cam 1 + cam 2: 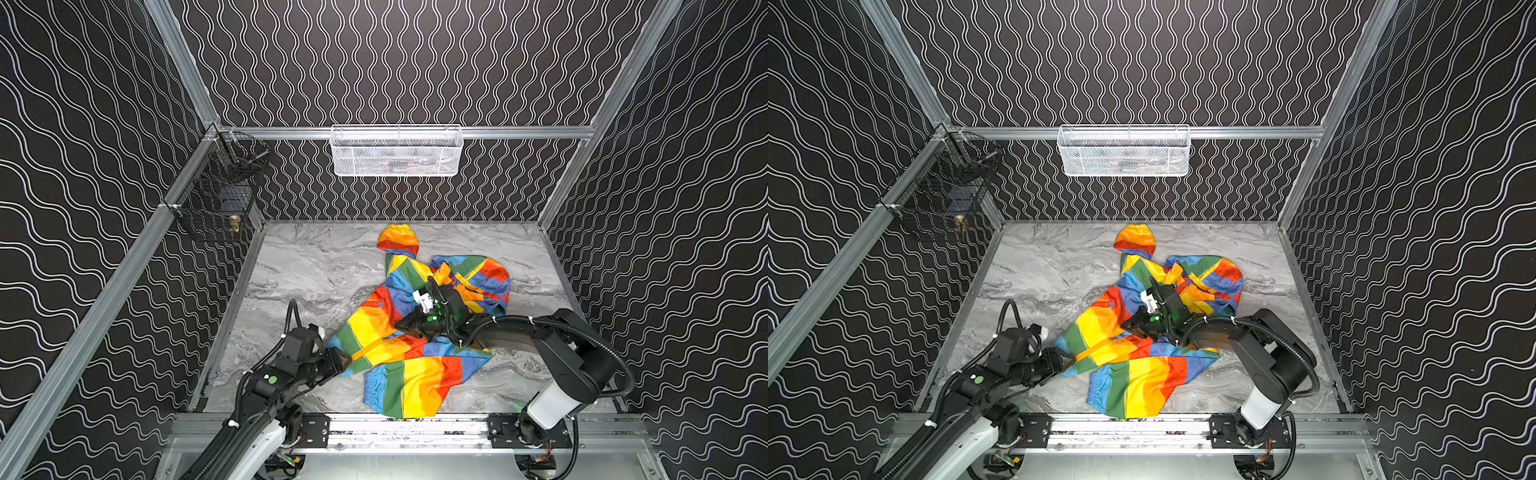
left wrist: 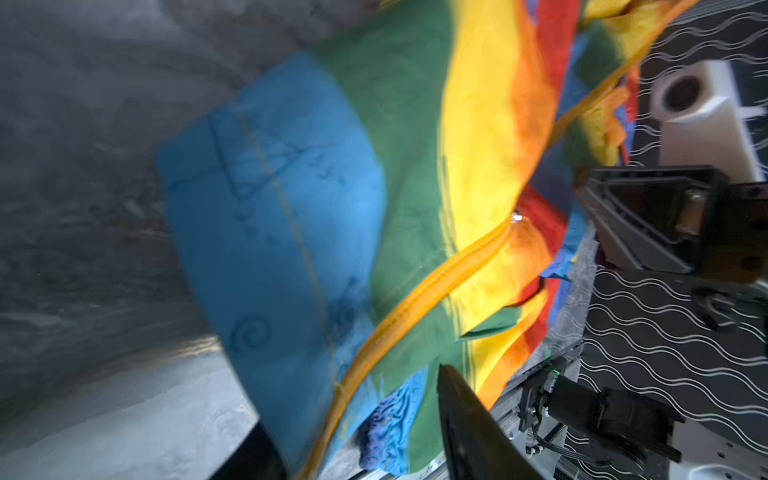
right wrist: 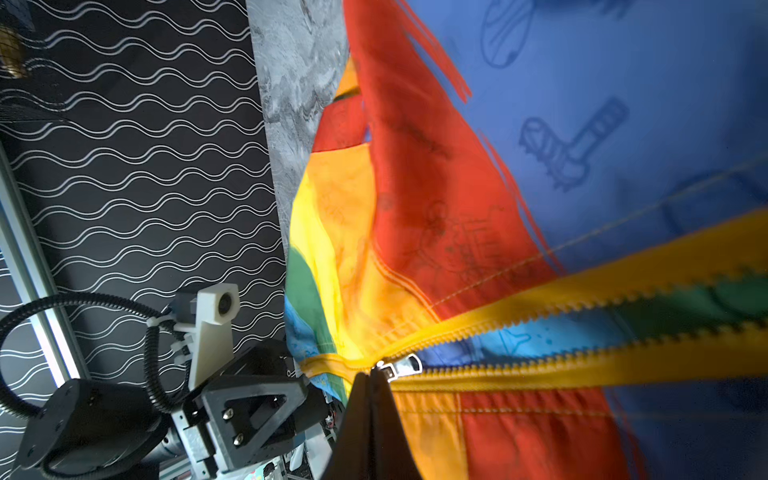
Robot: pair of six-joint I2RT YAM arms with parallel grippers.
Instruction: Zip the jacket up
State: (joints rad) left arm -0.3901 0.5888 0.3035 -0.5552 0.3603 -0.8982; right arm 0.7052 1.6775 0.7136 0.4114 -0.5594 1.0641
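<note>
The left claw (image 1: 347,360) has its jaws apart around the hem end of the orange band (image 2: 415,303), so nothing anchors the jacket (image 1: 415,374), crumpled on the table (image 1: 311,270) between the two claws; a pull would likely drag cloth along rather than close anything. The right claw (image 3: 372,374) is pinched together on the slider (image 3: 401,368); ahead of it the teeth (image 3: 582,305) gape, and loose cloth could jam. A black basket (image 1: 216,199) and white basket (image 1: 397,151) hang far behind both claws.

Right claw (image 3: 371,378) pinched closed (left claw (image 1: 346,360) spread apart).
</note>
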